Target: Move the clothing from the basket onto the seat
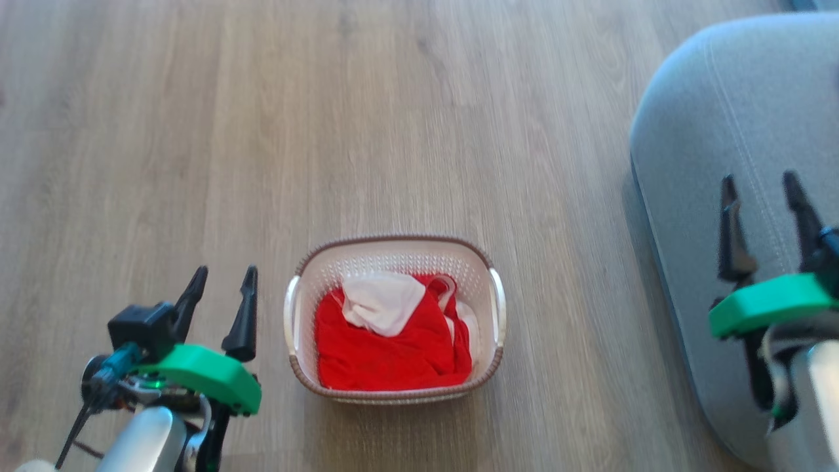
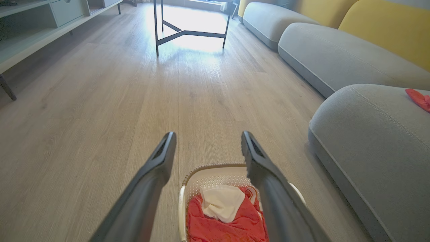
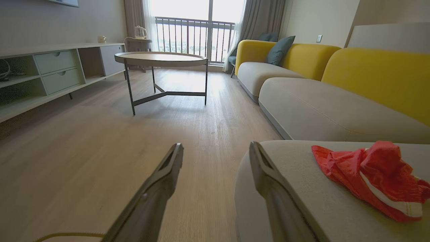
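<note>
Both empty, jaws spread: left gripper (image 1: 225,272) beside basket (image 1: 393,239), likely staged for clothing (image 1: 393,354); right gripper (image 1: 759,180) over seat (image 1: 721,98) edge, near 1 garment (image 3: 369,171).

Daylight from the balcony window (image 3: 191,30) washes a wood floor (image 3: 84,151), round table (image 3: 160,58), low drawer unit (image 3: 50,67), yellow sofa backs (image 3: 369,77), possibly a kettle (image 3: 140,32).

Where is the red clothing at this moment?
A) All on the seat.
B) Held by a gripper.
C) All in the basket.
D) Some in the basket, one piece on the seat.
D: clothing lies in the basket, and another red piece lies on the seat.
</note>
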You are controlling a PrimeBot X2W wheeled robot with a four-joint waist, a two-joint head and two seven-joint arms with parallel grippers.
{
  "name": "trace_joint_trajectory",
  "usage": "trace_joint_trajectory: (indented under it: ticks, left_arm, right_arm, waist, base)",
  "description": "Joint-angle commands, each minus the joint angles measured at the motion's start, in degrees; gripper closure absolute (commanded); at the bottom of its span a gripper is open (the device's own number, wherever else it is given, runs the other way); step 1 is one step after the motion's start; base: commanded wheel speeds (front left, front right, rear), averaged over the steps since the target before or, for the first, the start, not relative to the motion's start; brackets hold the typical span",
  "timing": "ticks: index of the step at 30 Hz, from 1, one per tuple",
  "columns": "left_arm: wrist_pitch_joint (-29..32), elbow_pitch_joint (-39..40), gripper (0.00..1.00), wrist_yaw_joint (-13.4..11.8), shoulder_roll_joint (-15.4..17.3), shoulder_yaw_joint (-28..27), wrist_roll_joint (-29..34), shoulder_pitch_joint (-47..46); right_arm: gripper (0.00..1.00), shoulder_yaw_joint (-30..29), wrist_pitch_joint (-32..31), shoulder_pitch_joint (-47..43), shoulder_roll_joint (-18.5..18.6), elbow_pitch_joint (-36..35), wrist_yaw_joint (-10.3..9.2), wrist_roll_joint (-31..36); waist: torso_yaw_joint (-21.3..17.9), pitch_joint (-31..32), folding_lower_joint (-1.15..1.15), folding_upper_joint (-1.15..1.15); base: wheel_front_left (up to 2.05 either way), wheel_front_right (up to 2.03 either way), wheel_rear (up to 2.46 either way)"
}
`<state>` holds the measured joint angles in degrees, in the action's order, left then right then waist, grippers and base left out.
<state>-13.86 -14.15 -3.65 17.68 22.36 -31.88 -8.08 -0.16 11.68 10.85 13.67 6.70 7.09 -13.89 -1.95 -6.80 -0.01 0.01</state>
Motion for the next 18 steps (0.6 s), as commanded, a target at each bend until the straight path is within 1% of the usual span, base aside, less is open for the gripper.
trace_joint_trajectory:
  ticks: [1,5,11,18]
  left_arm:
    - [-0.89,1.19,0.0,-0.53,1.56,-2.8,-0.14,-1.51]
    - [-1.04,-0.07,0.0,-0.32,1.49,-4.02,-0.01,-0.06]
    - [-1.12,-1.41,0.0,0.23,1.27,-6.92,1.1,1.92]
    - [-1.13,-1.76,0.0,1.54,0.64,-10.26,2.6,3.54]
  right_arm:
    - [0.0,1.01,-0.04,-0.55,-0.21,-2.37,0.4,0.76]
    - [0.0,2.19,0.58,-3.77,-2.76,-2.5,0.4,1.78]
    - [0.0,3.08,2.13,-7.11,-4.53,-0.98,0.4,4.95]
    - [0.0,2.56,2.91,-9.25,-5.98,0.04,0.4,5.99]
  waist:
    - [1.16,1.97,0.01,-0.01]
    - [1.17,3.6,0.01,-0.01]
    - [0.88,5.11,0.01,-0.01]
    - [0.65,5.61,0.01,-0.01]
  base:
    - [0.0,0.0,0.0]
    - [0.0,0.0,0.0]
    - [0.0,0.0,0.0]
    - [0.0,0.0,0.0]
